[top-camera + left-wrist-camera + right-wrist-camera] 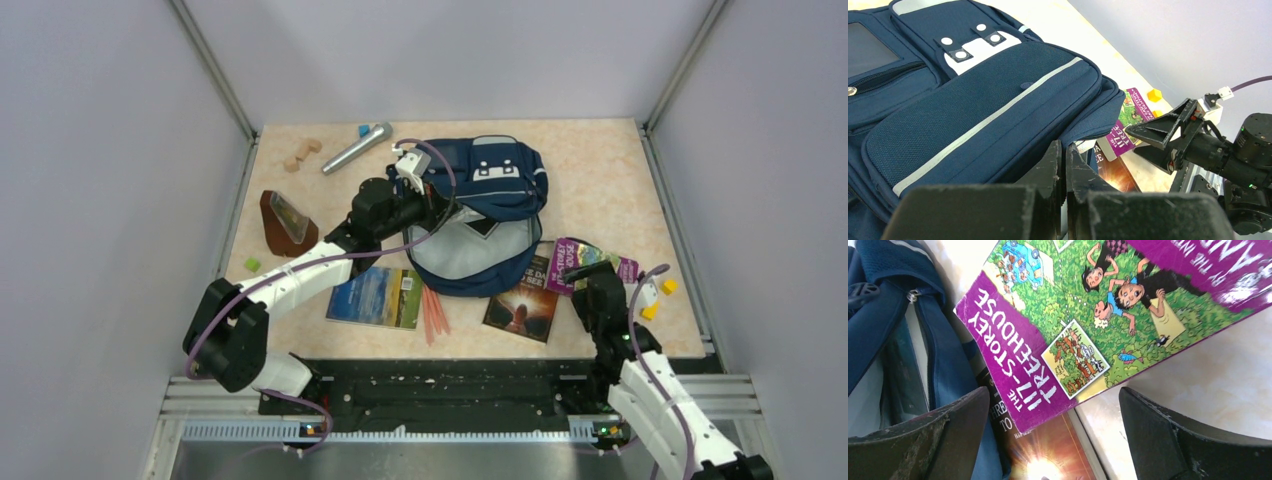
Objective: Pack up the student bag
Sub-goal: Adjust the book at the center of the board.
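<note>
Bag [480,215] – lies on the table [600,170] at upper centre of the top view. Its front pocket with the white patch is toward the top of the frame. The main compartment gapes toward the bottom, showing pale lining.

Left gripper [428,198] – at the bag's upper left rim. In the left wrist view its fingers [1055,167] are pressed together in front of the striped pocket. Whether they pinch any fabric cannot be told.

Right gripper [588,275] – lower right of the bag, jaws spread wide and holding nothing. In the right wrist view it sits just above the corner of the purple book [1108,315], one finger on either side of that corner and apart from it.

Purple book: right of the bag, its lower left corner overlapping the dark book [522,300], which touches the bag's lower right edge.

Other items on the table:
- landscape book [378,296], lower left of the bag, with orange pencils [435,315] just right of it
- brown case [285,222], at centre left
- silver cylinder [355,148] and wooden blocks [300,155], upper left
- yellow blocks [660,292], far right
</note>
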`<control>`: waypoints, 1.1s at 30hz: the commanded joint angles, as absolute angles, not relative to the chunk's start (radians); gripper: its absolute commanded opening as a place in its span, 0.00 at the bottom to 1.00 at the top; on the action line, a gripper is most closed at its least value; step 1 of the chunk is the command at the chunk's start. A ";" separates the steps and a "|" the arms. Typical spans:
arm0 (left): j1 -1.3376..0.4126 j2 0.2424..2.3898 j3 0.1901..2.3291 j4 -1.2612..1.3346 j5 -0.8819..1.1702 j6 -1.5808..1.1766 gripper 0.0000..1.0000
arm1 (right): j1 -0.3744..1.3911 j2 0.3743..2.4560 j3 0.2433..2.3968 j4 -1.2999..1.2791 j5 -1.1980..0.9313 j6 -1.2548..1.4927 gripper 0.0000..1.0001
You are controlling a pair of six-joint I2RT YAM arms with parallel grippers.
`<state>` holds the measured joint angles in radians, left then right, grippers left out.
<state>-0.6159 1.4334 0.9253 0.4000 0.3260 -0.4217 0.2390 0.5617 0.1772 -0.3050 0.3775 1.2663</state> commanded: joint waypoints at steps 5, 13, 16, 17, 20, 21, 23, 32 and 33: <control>-0.601 1.413 0.939 0.508 0.315 -0.430 0.00 | 0.227 0.523 0.311 -0.430 0.518 1.085 0.99; -0.601 1.406 0.923 0.534 0.340 -0.460 0.00 | -0.032 0.753 0.404 -0.255 0.411 0.884 0.99; -0.602 1.411 0.926 0.541 0.348 -0.467 0.00 | -0.144 0.821 0.410 -0.172 0.359 0.828 0.99; -0.601 1.413 0.928 0.542 0.353 -0.469 0.00 | -0.179 0.840 0.412 -0.153 0.349 0.821 0.99; -0.603 1.421 0.931 0.552 0.360 -0.476 0.00 | -0.266 0.904 0.407 -0.102 0.307 0.813 0.99; -0.602 1.423 0.933 0.555 0.362 -0.479 0.00 | -0.287 0.919 0.405 -0.092 0.298 0.810 0.99; -0.602 1.424 0.932 0.558 0.369 -0.484 0.00 | -0.322 0.947 0.399 -0.073 0.296 0.794 0.99; -0.601 1.422 0.930 0.556 0.371 -0.489 0.00 | -0.346 1.060 0.375 -0.006 0.146 0.717 0.99; -0.602 1.422 0.930 0.555 0.371 -0.489 0.00 | -0.346 1.063 0.370 0.020 0.117 0.714 0.99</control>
